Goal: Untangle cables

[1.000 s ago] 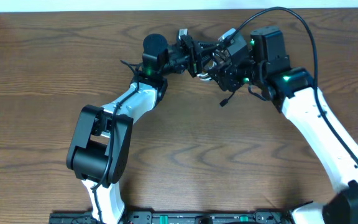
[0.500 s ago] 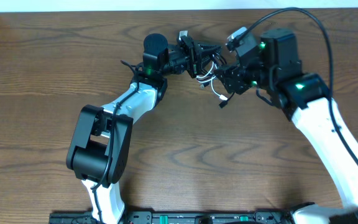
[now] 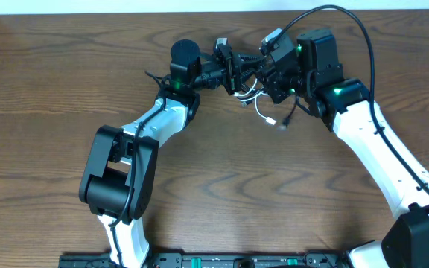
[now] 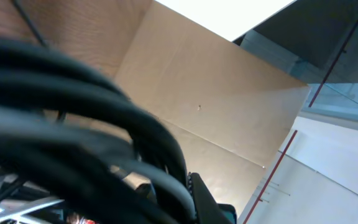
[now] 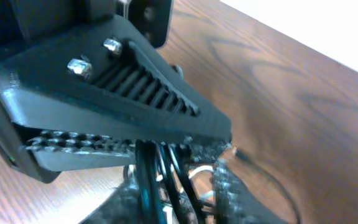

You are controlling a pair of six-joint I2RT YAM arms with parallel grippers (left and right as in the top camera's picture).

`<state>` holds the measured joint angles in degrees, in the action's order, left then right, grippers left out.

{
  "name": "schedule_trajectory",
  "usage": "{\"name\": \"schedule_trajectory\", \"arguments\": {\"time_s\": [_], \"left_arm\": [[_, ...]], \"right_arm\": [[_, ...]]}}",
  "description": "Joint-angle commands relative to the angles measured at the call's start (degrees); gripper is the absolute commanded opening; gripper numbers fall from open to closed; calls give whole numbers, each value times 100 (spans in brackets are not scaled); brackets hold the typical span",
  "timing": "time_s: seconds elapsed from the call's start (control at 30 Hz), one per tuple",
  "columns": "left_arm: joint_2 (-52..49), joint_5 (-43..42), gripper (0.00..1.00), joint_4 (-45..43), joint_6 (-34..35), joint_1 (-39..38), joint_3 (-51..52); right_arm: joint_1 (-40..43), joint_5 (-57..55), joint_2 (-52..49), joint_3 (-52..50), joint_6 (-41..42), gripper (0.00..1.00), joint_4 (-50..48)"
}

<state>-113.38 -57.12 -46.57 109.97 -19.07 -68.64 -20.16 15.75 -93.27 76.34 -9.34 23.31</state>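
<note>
— Cables (image 3: 246,83): where do they sit?
— In the upper middle of the overhead frame, a small tangle bunched between the two hands. The white cord (image 3: 263,110) spills out below it in loose loops above the counter (image 3: 65,97) and ends in a small pale plug (image 3: 272,120).
— And the black cord (image 5: 146,171)?
— In the right wrist view its thin strands run straight down between the fingers (image 5: 123,106), with a bit of white cord just to their right. From overhead a black end with its plug shows below the right hand.
— Is the right hand (image 3: 261,73) gripping them?
— I cannot tell. The strands pass between its ridged pads, but whether the pads press on them does not show.
— The left hand (image 3: 228,67)?
— Closed, its tips at the left edge of the tangle. Whether a cord is pinched in it is hidden. Its own camera shows only blurred black wires (image 4: 73,118) across the lower left and a pale wall (image 4: 216,106) behind.
— And around them?
— The hands face each other closely. The left arm (image 3: 162,123) comes up from the lower left and the right arm (image 3: 378,156) from the lower right, over the dark wood-grain counter.
</note>
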Motion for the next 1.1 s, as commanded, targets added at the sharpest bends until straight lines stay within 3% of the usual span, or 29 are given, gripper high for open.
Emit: {"name": "schedule_trajectory", "arguments": {"time_s": [0.0, 0.17, 0.27, 0.37, 0.43, 0.47, 0.57, 0.8, 0.93, 1.07], "left_arm": [[57, -310, 8, -122, 133, -4, -70], [57, -332, 7, -219, 129, 2, -70], [57, -334, 10, -216, -31, 2, -70], [57, -570, 24, -219, -592, 55, -70], [57, -761, 26, -343, -1211, 151, -70], [57, -837, 34, -450, -1364, 210, -70], [92, -1047, 47, -1224, -1370, 466, -70], [236, -1587, 50, -1563, -1641, 905, -70], [236, -1834, 50, -986, -2031, 837, -70], [236, -1779, 62, 120, -2986, 658, -70]], "right_arm": [[35, -33, 31, 59, -9, 17, 0], [35, 81, 31, 59, 37, 1, 96], [37, 109, 31, 59, 203, 1, 127], [118, 116, 35, 59, 568, 1, 146], [229, 151, 37, 59, 852, 1, 190], [282, 203, 44, 59, 951, 1, 229], [597, 929, 50, 59, 1067, 1, 348], [1121, 1486, 168, 59, 1537, 1, 365], [1161, 1423, 240, 59, 1537, 1, 369], [1161, 1261, 243, 59, 1663, 1, 444]]}}
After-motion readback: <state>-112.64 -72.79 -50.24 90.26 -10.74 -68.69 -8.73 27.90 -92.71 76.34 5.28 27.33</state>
